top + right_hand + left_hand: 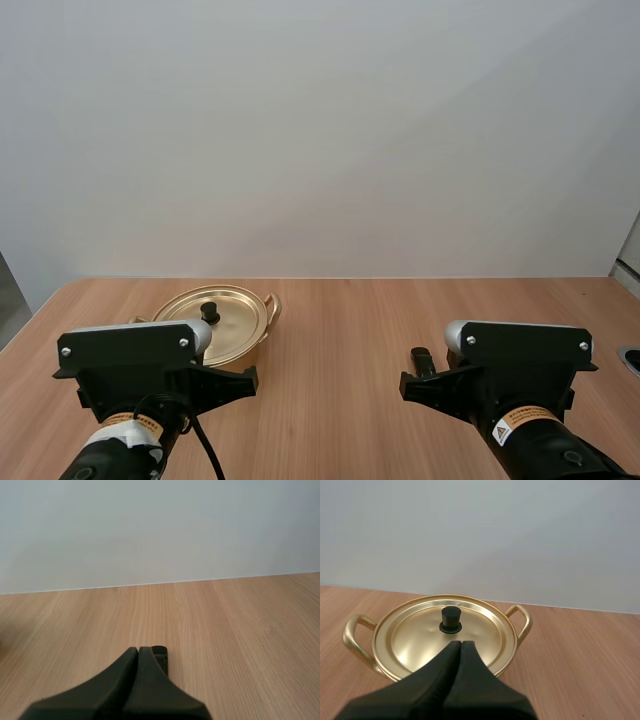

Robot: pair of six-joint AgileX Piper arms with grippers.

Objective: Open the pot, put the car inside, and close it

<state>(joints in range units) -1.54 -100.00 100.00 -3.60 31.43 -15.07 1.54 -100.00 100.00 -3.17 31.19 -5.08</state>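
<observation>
A round gold-coloured metal pot [245, 346] with two loop handles stands on a light wooden table [340, 400]. Its shallow gold metal lid [415, 640] is on and sits level within the rim. A short black knob [451, 619] stands upright at the lid's centre.

The left gripper [460, 644] hangs just in front of the pot, on the side nearest the arms' bases. Its tips point toward the knob from above the lid's near edge. Whether the tips touch the lid cannot be told. Its two black fingers lie pressed together as one dark wedge, with nothing between them.

The right gripper [138, 650] is well apart from the pot, off to the pot's right, low over bare wood. Its fingers are likewise closed against each other and hold nothing.

A small black object [161, 655] lies on the table just beside the right gripper's tips, also well to the right of the pot. It is too small and dark to tell whether it is the toy car. From the high camera it shows as a dark stub [421, 358] on the wood, level with the pot's near side.
</observation>
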